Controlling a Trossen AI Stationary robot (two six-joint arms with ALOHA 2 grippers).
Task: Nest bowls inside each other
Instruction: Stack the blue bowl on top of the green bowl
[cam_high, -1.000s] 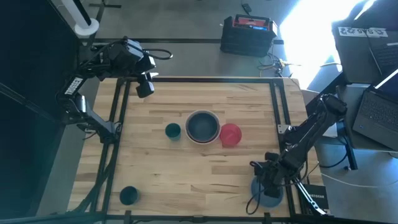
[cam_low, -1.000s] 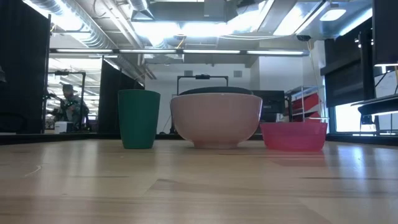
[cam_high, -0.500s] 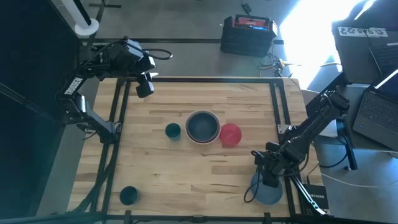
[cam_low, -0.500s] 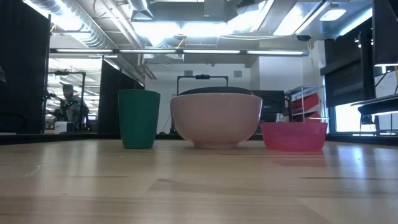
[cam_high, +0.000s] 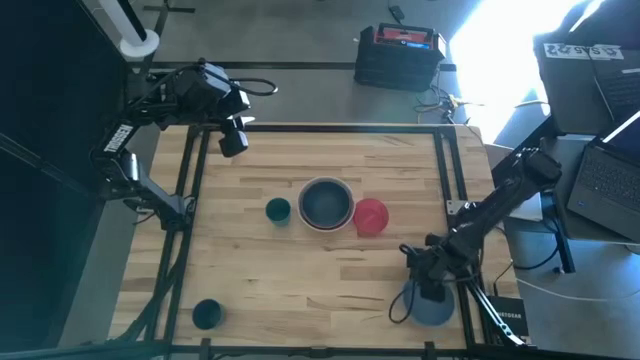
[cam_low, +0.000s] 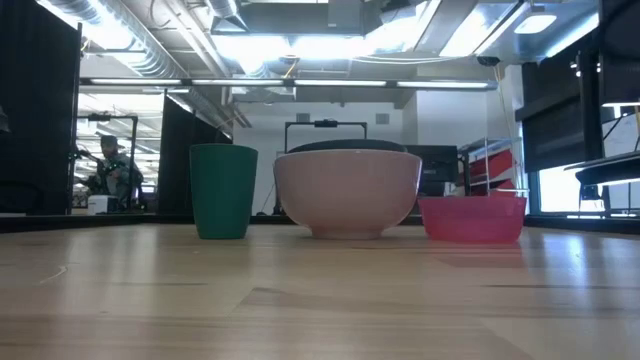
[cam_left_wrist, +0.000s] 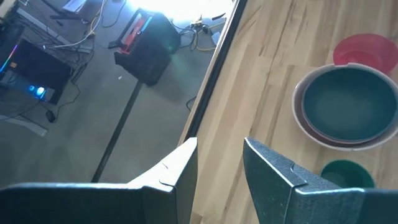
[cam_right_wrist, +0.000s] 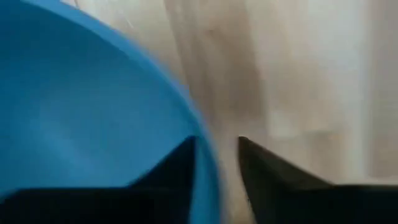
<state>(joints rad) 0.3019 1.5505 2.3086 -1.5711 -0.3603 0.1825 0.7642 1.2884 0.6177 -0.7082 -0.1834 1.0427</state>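
Note:
A grey-blue bowl (cam_high: 436, 311) sits near the table's near right corner, and my right gripper (cam_high: 424, 287) is down at its far-left rim, closing on it (cam_right_wrist: 217, 163). At mid-table a pale pink bowl (cam_high: 326, 204) rests on its base with a grey-blue bowl (cam_left_wrist: 345, 102) nested inside. A red bowl (cam_high: 371, 216) stands right beside it, and a small dark teal cup (cam_high: 278, 210) stands to its left. A second teal cup (cam_high: 206, 314) is at the near left. My left gripper (cam_high: 232, 143) hangs open above the far left corner (cam_left_wrist: 221, 158). My right gripper has the grey-blue bowl's rim (cam_right_wrist: 206, 155) between its two fingers. One finger (cam_right_wrist: 177, 167) is inside the bowl and the other (cam_right_wrist: 261, 173) is outside it. The fingers come from above, pointing steeply down. The bowl sits upright on the table.
Black frame rails (cam_high: 448, 170) run along the table's left and right sides. A black case (cam_high: 398, 55) stands on the floor beyond the far edge. Bare wood lies between the mid-table bowls and the near edge (cam_high: 320, 290).
My right gripper has sunk toward the grey-blue bowl and shifted a little toward the table's far edge, so more of the bowl shows beside it. The bowl has stayed where it was.

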